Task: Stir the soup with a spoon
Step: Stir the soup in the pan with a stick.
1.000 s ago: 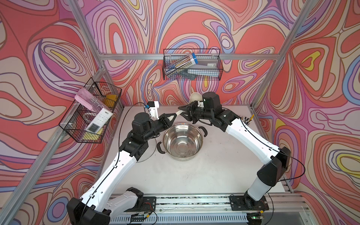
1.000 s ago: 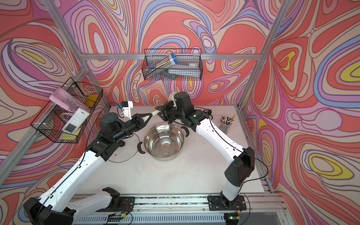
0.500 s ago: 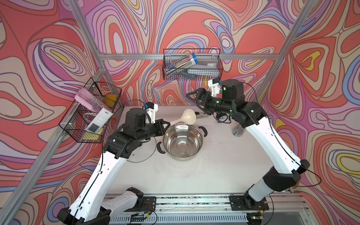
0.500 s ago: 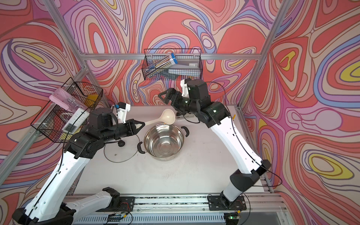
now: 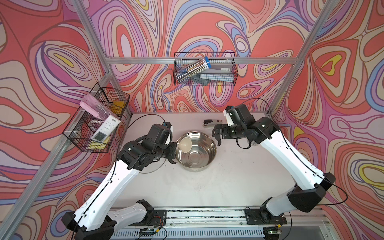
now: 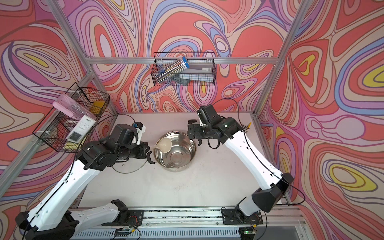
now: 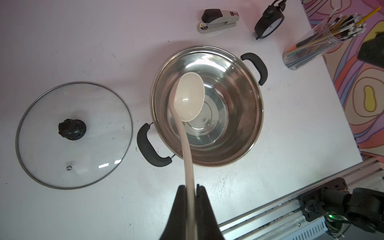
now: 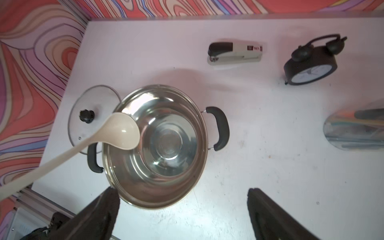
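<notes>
So that its deep bowl hangs over the round stainless-steel pot [image 7: 257, 116], the cream-beige plastic ladle [image 7: 188, 99] is clamped by its slim handle in the left gripper [image 7: 191, 188]. The right gripper [image 5: 216, 136] is held spread wide and empty beside the pot's rim, seemingly clear of stirring. The clear glass lid [image 7: 95, 122] is laid aside, leaving the pot uncovered.

There is one cream-beige plastic ladle [image 7: 189, 97], one round stainless-steel pot [image 7: 245, 116] with two black handles, one round clear glass lid [image 7: 93, 124] with one black knob, one grey-and-black stapler [image 7: 218, 20] and one black twin-bell alarm clock [image 7: 269, 26]. One clear cup [image 7: 307, 49] holds what look like pens and pencils, too crowded to count. There are two black wire baskets, a back-wall basket [image 5: 204, 53] and a side-wall basket [image 5: 79, 139], and two white-and-black robot arms, left arm [image 5: 116, 180] and right arm [image 5: 291, 153].
</notes>
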`<action>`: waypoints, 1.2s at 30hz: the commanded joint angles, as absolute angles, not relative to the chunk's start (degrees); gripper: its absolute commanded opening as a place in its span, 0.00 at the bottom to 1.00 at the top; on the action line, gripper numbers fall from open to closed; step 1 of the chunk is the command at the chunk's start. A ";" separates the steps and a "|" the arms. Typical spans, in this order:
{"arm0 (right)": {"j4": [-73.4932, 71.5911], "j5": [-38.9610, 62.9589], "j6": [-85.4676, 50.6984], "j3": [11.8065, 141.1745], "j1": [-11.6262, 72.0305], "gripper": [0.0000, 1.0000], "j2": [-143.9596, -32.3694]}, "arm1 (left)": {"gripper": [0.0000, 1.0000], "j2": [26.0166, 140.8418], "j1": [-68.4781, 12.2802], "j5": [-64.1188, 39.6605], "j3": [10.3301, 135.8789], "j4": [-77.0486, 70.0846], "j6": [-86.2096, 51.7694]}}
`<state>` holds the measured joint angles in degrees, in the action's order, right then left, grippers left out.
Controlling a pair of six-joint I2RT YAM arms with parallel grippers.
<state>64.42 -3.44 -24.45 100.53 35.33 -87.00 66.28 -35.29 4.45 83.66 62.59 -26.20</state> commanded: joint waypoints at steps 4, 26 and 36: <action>62.17 -4.64 -25.49 96.67 35.35 0.98 -82.14 | 0.00 74.13 -40.08 13.30 87.45 57.23 -23.06; 61.20 -7.81 -29.00 94.47 35.34 0.98 -76.85 | 0.00 85.07 -44.00 9.65 88.23 50.99 -22.67; 61.02 -7.68 -28.99 93.53 35.35 0.98 -74.75 | 0.00 86.17 -45.55 2.60 89.17 51.66 -23.98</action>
<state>62.15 -7.09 -28.82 94.45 35.33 -75.85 85.93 -45.21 5.15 88.16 51.35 -23.09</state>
